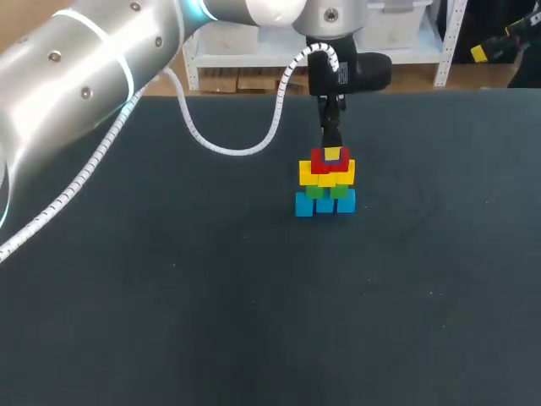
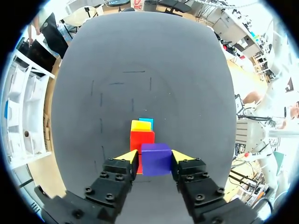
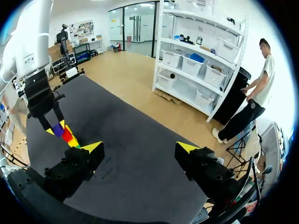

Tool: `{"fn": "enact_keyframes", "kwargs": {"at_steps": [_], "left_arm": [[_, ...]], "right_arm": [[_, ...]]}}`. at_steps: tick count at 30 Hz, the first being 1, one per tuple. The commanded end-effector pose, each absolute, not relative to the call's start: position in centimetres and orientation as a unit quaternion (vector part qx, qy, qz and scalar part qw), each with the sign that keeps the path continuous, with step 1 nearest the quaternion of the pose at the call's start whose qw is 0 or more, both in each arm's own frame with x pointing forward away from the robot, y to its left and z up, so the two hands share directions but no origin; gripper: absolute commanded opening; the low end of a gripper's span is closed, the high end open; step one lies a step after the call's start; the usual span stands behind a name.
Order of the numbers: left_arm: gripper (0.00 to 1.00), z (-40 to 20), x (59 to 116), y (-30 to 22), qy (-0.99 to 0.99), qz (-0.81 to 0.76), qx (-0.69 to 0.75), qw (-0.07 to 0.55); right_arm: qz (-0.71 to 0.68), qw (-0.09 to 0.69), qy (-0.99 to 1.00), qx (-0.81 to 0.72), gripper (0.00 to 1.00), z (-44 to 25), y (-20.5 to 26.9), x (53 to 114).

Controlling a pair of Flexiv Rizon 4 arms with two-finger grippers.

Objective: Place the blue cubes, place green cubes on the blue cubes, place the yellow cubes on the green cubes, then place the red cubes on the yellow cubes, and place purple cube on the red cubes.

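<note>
My left fingers (image 2: 128,156) are pinching the purple cube (image 2: 156,159) atop the red cubes (image 2: 141,139); a gentle release probably comes next. My right fingers (image 3: 92,147) are gaping wide.

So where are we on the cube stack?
Blue cubes, green cubes, yellow cubes and red cubes are stacked. Left tool holds the purple cube at the red cubes; whether it's seated, can't tell. Remaining: release it. Right tool open, empty.
</note>
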State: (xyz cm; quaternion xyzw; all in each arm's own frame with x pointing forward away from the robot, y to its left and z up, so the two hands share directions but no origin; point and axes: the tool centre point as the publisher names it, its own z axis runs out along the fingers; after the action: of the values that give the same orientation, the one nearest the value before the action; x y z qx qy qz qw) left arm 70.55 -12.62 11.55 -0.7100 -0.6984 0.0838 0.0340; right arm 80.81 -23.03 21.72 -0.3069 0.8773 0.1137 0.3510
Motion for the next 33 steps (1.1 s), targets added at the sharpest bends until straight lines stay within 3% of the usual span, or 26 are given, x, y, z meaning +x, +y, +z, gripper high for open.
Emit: {"fn": "enact_keyframes", "kwargs": {"at_steps": [1,3,9,14,19,33], "left_arm": [[0.49,11.71,71.15,-12.84,-0.696,0.086,-0.711,0.04],[0.49,11.7,71.18,-12.81,-0.697,0.086,-0.711,0.04],[0.72,11.64,71.19,-12.76,-0.696,0.089,-0.711,0.04],[0.76,11.77,71.19,-12.68,-0.697,0.087,-0.711,0.037],[0.73,11.83,71.17,-12.75,-0.698,0.086,-0.71,0.034],[0.55,11.8,71.13,-12.89,-0.698,0.083,-0.711,0.035]], "right_arm": [[0.114,0.351,0.877,-0.307,1.0,21.72,-23.08,80.75],[0.114,0.351,0.877,-0.307,1.0,21.72,-23.08,80.75],[0.114,0.351,0.877,-0.307,1.0,21.72,-23.08,80.75],[0.114,0.351,0.877,-0.307,1.0,21.72,-23.08,80.75],[0.114,0.351,0.877,-0.307,1.0,21.72,-23.08,80.75],[0.114,0.351,0.877,-0.307,1.0,21.72,-23.08,80.75]]}}
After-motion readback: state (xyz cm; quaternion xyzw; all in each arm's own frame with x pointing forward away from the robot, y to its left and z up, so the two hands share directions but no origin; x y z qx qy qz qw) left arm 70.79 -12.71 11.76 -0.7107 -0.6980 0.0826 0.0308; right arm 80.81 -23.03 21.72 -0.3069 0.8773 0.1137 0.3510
